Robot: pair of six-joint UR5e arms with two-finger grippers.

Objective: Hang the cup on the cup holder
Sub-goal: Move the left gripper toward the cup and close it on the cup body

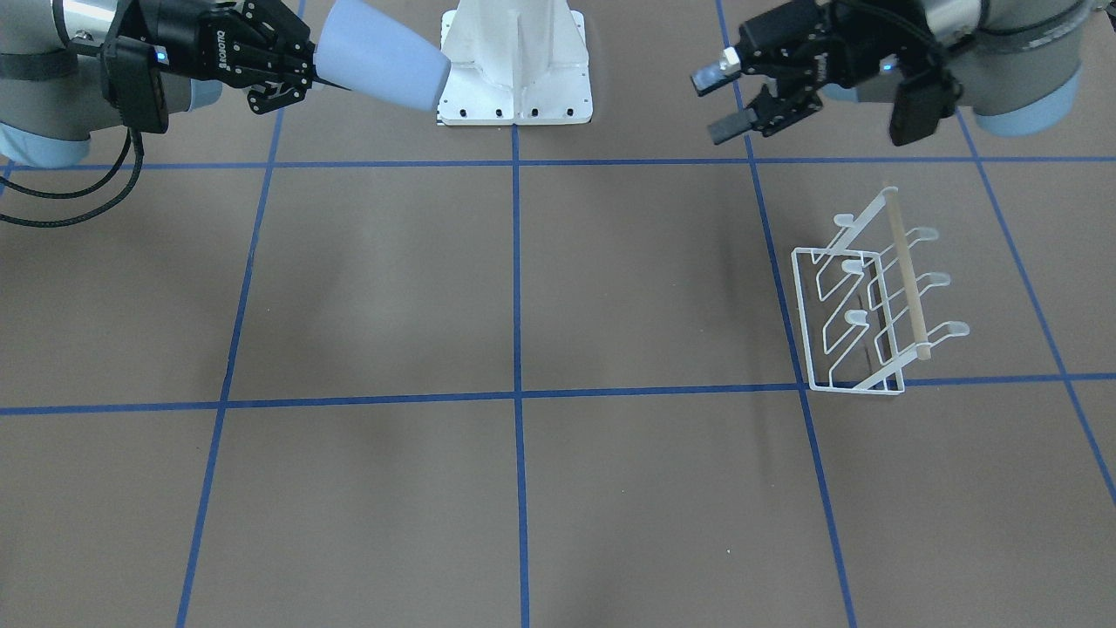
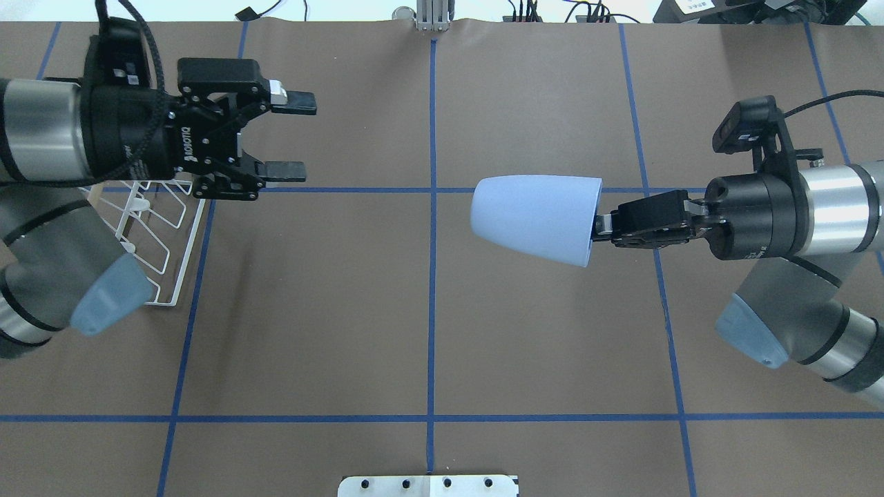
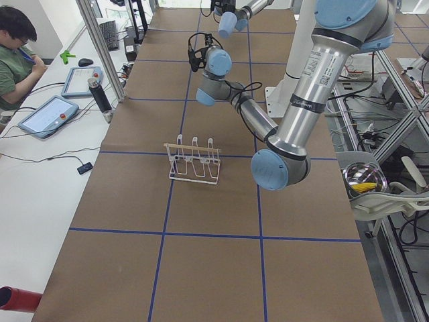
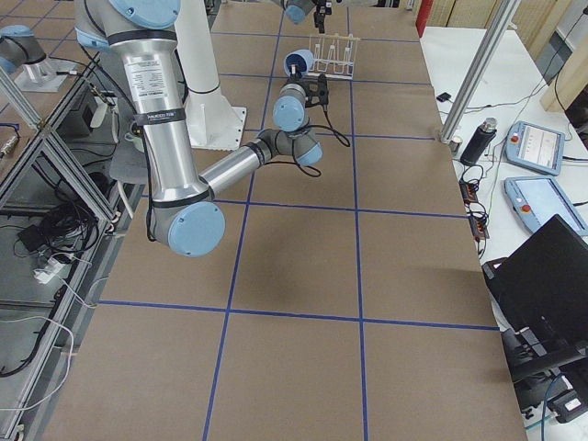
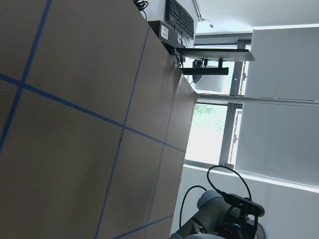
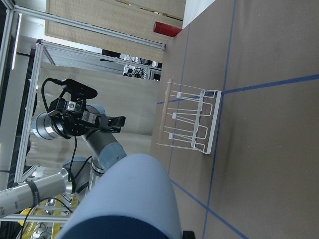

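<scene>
Cup: the pale blue cup (image 6: pixel 129 199) fills the foreground of the right wrist view. It is held on its side, clear of the desk (image 1: pixel 523 488), with its rounded base pointing away from the tool that carries it.
Right tool: the right tool (image 2: pixel 599 226) is pinched onto the cup's rim, so the mouth faces back toward the wrist.
Left tool: the left tool (image 2: pixel 293 137) hangs above the desk with its jaws spread and nothing between them. It is aimed roughly across at the cup.
Cup holder: the white wire cup holder (image 1: pixel 907 279) stands upright on the desk. It is close beneath the left arm, just behind and below the left tool, and well apart from the right tool. No cup sits on any of its prongs.
Step in hand: by the look of it this is the carry. The cup is gripped and aloft but nowhere near the rack.
Next move: the cup has to cross the desk to the holder. There it must be turned mouth-down, lined up over one prong and lowered before the grip lets go. With the holder on the left arm's side and that tool waiting agape, a hand-over midway looks possible. The receiving grip would then need to leave the mouth unobstructed.
</scene>
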